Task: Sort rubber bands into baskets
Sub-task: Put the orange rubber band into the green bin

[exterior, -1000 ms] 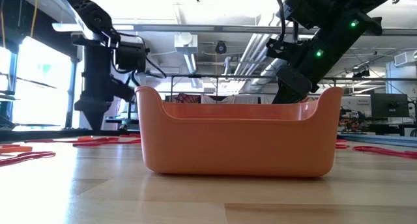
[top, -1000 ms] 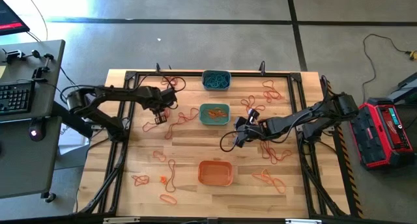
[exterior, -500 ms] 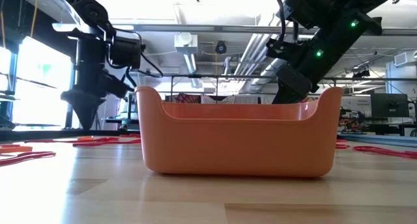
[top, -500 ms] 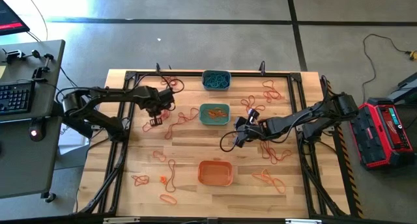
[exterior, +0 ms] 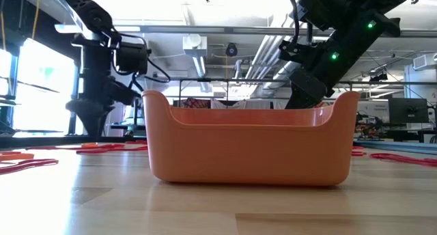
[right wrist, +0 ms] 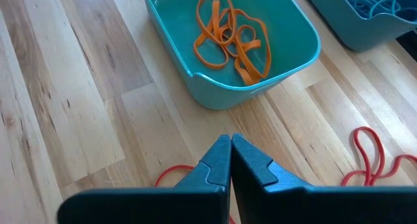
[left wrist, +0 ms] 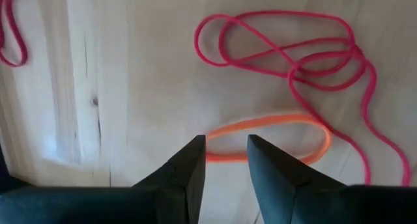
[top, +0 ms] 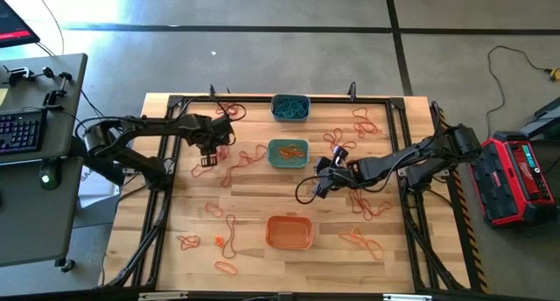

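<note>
My left gripper (top: 206, 158) (left wrist: 226, 149) hangs open over the table's left part, pointing steeply down. Its fingertips stand over one end of an orange rubber band (left wrist: 273, 134) that lies flat on the wood, beside a tangled red band (left wrist: 287, 51). My right gripper (top: 317, 187) (right wrist: 231, 149) is shut with nothing between its fingers, just on the near side of the teal-green basket (right wrist: 195, 81), which holds orange bands (right wrist: 228, 32). The grey-blue basket (top: 290, 107) holds blue bands. The orange basket (top: 289, 232) stands near the front edge. My left gripper comes from above with one fingertip (left wrist: 193, 160) on either side of the orange band's end (left wrist: 218, 152). The fingertips hide that end, so I cannot tell whether they touch it. The band lies slack on the table.
Loose red and orange bands lie scattered over the wood: at the near left (top: 229, 240), the near right (top: 363, 240), the far right (top: 363, 122) and the far left (top: 226, 113). A black frame (top: 262, 99) runs round the table. In the low view the orange basket (exterior: 249, 143) fills the foreground.
My left gripper has opened and rolled at the wrist while staying over the same spot. My right arm has kept still.
</note>
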`<state>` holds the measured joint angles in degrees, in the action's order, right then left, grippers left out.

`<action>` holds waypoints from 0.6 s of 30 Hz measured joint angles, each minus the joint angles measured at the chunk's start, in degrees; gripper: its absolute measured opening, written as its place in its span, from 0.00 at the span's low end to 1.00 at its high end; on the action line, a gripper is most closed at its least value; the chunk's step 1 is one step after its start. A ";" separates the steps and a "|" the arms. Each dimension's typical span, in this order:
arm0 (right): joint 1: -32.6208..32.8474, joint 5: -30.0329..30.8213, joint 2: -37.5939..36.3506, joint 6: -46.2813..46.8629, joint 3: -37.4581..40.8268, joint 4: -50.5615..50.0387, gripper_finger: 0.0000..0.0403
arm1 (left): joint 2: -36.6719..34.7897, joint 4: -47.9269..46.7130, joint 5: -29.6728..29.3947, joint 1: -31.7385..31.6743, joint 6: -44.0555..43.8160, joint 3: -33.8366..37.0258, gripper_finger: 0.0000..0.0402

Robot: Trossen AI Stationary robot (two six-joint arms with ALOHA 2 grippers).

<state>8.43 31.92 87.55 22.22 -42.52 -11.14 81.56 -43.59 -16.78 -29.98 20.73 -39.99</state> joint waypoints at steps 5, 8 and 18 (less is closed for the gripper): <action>0.00 0.00 0.00 0.00 0.00 0.02 0.00 | 3.28 0.14 -0.17 -0.46 1.38 0.00 0.26; 0.00 0.00 0.00 0.00 0.00 0.02 0.00 | 5.67 0.44 -0.89 -0.43 1.97 -0.18 0.26; -0.01 0.00 0.00 0.00 0.00 0.02 0.00 | 6.17 0.13 -0.74 0.24 3.31 -1.66 0.03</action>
<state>8.41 31.92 87.55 22.22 -42.52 -11.11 87.73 -43.46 -17.52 -29.74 24.04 -41.65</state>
